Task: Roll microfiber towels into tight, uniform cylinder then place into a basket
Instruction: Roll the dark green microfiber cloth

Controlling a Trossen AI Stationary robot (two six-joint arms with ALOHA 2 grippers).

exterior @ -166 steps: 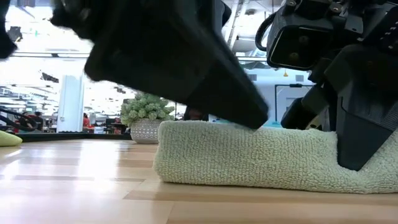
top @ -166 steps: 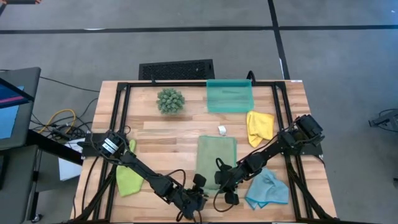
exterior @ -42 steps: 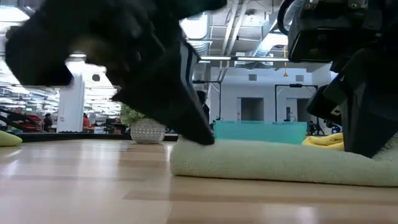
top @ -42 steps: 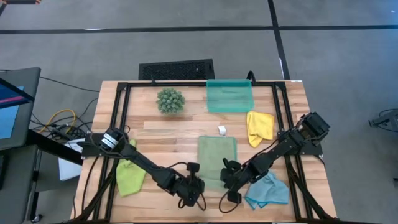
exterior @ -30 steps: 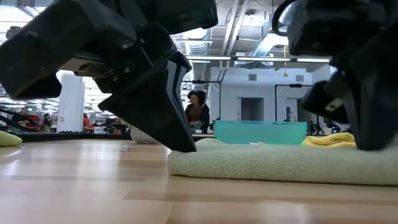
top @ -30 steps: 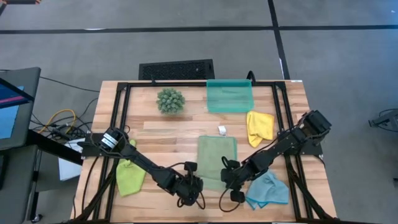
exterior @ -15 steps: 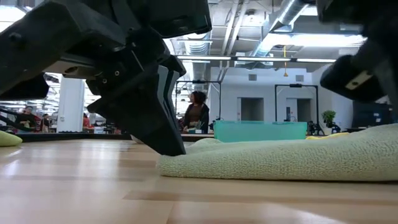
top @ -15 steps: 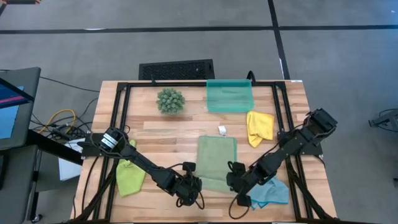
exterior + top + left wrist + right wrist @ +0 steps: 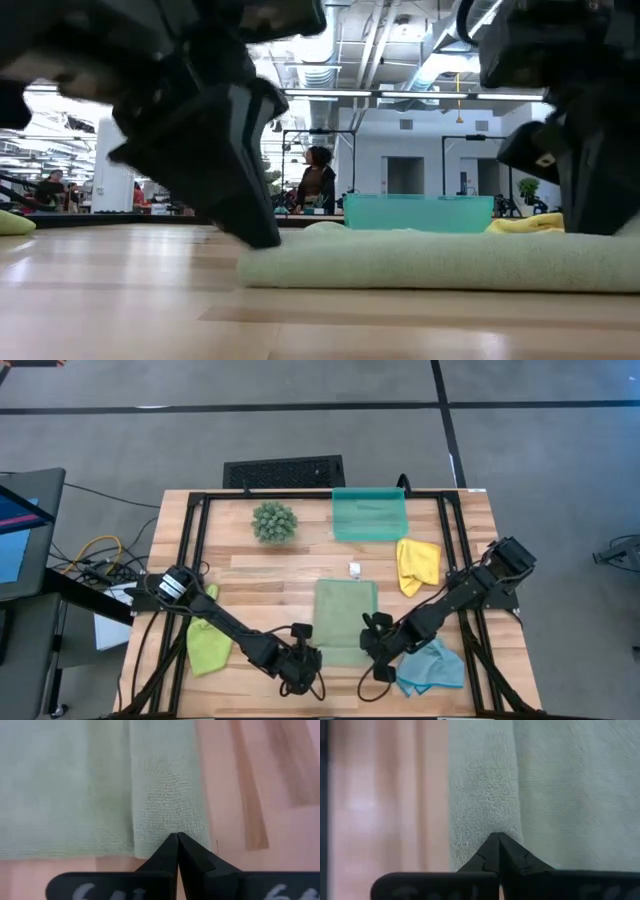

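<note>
The sage green towel [image 9: 345, 620] lies flat on the wooden table near its front edge; in the low view [image 9: 440, 260] it lies as a low flat strip. My left gripper [image 9: 305, 660] is shut at the towel's near left corner. My right gripper [image 9: 376, 649] is shut at its near right corner. The teal basket [image 9: 369, 515] stands at the far edge. The yellow towel [image 9: 418, 564], the light blue towel [image 9: 432, 667] and the lime green towel [image 9: 207, 646] lie crumpled around them. My left gripper has its shut fingertips [image 9: 171, 845] on the towel's near edge beside the left corner [image 9: 170, 817], slanting down from the near side. A crease runs away from the tips. The towel lies on the table; how many layers are pinched I cannot tell. My right gripper has its shut fingertips [image 9: 490, 845] on the towel's near edge beside the right corner [image 9: 487, 810], slanting down from the near right. A crease runs away from the tips. The towel lies flat on the table.
A round spiky plant ball [image 9: 274, 521] stands at the far left of the table. A black slotted grille [image 9: 284, 471] lies behind the table. A small white piece [image 9: 355, 569] lies just beyond the sage towel. A person [image 9: 318, 180] shows in the room beyond.
Half a second ago my right gripper had gone toward the near right, with the towel's right end raised. It has come back toward the left and down, and the towel lies flat again. The towel has slid a little toward the table's left, along with my left gripper.
</note>
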